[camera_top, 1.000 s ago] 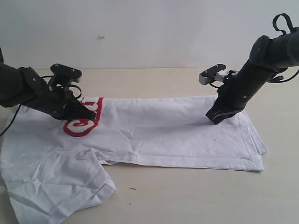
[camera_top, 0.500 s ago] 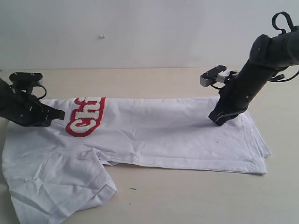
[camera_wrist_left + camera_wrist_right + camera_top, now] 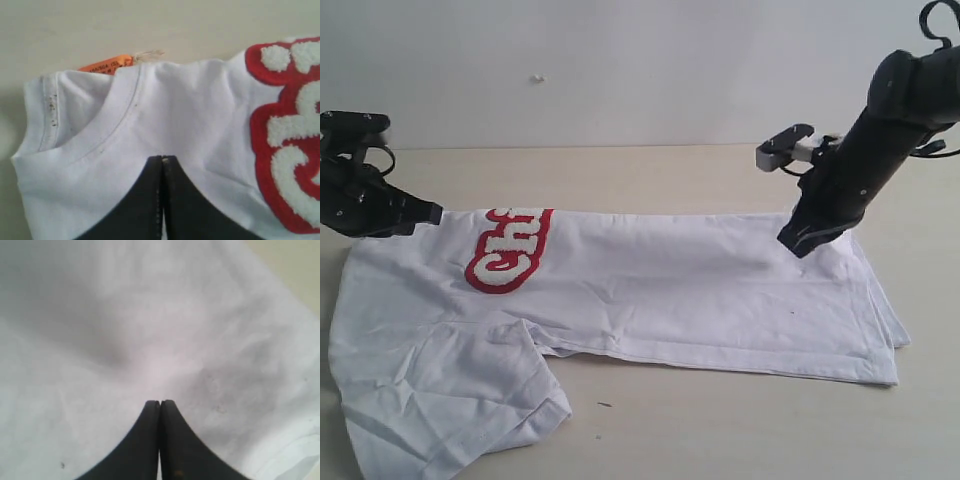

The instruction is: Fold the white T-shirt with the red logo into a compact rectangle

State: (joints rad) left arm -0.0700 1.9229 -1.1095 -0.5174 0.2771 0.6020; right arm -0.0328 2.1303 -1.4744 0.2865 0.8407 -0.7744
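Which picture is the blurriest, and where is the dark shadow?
Right wrist view: blurriest, the white T-shirt is hazy, with a grey shadow ahead of the shut right gripper. Left wrist view: sharper, the red logo with fuzzy letters and the orange tag show clearly. Exterior view: evenly lit, only faint shadows.

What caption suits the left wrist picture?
Closed left gripper over white T-shirt collar; orange tag and red logo nearby.

T-shirt (image 3: 670, 290): spread on the bench (image 3: 720, 420), logo (image 3: 507, 250) toward its left end. My left end effector (image 3: 432, 213): at its left edge. My right end effector (image 3: 798, 240): over its right end.
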